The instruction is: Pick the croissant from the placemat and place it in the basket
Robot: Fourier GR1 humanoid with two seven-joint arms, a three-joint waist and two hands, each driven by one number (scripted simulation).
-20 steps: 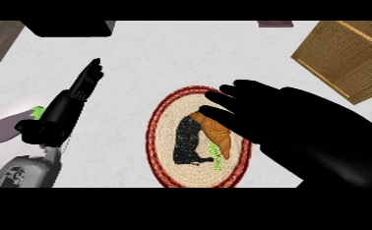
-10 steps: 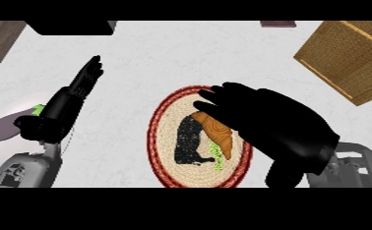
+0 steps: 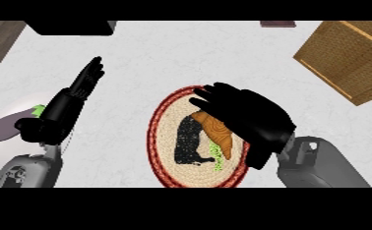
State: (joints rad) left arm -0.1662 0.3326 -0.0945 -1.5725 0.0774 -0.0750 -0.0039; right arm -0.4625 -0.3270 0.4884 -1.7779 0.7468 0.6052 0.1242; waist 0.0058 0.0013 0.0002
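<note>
No word, number, brand or sign can be read anywhere in the head view. The nearest thing to a marking is a black shape (image 3: 190, 143) with a small green patch (image 3: 216, 151) beside it on the woven placemat (image 3: 161, 126). It may be a printed figure, but it shows no letters.

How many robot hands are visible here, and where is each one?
2. The left hand rests open at the view's left, fingers up, beside the placemat. The right hand is over the placemat, covering part of the croissant.
</note>
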